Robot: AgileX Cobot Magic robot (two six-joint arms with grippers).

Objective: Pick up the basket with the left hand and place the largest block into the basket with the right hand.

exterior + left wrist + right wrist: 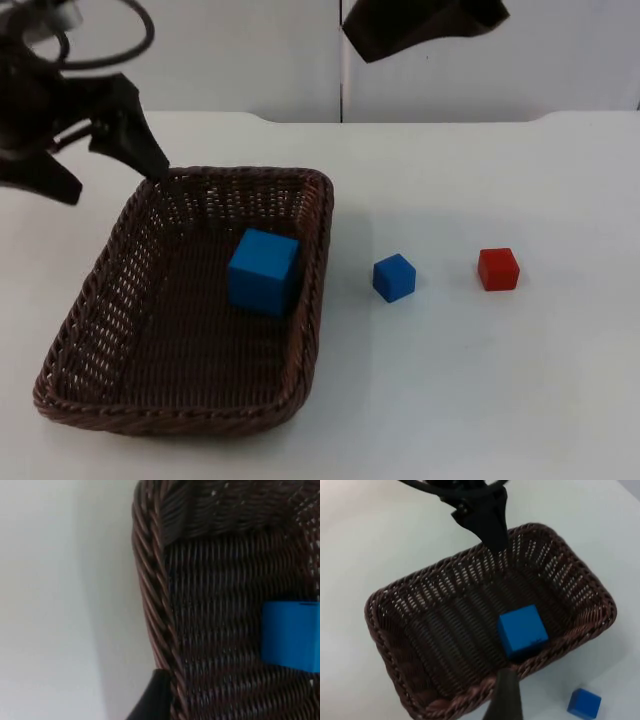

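Dark brown woven wicker, the rectangular basket [120,300] sits on the left half of the white table [500,400], its long sides running from the near edge toward the grey partition wall [250,55]. Inside it, against the right-hand wall and toward the far end, rests the large blue cube block [263,271]; the left wrist view catches one face of it on the weave, and the right wrist view looks down on it close to the basket's rim.

At the basket's far left corner is the left gripper [150,160]: one black finger [135,130] comes down right at the rim, and the left wrist view shows a fingertip just outside the braided edge. Whether it is clamped on the rim or merely touching it I cannot tell.

The right gripper [425,25] hangs high above the table's far edge, beyond the basket's far right corner and well apart from everything on the surface; whether its fingers are parted cannot be made out.

On the table to the right of the basket lie a small blue cube [394,277], near the basket's right wall but apart from it, and a small red cube [498,269] farther right, apart from the blue one. Bare white surface extends in front of and behind both cubes and along the basket's left side.
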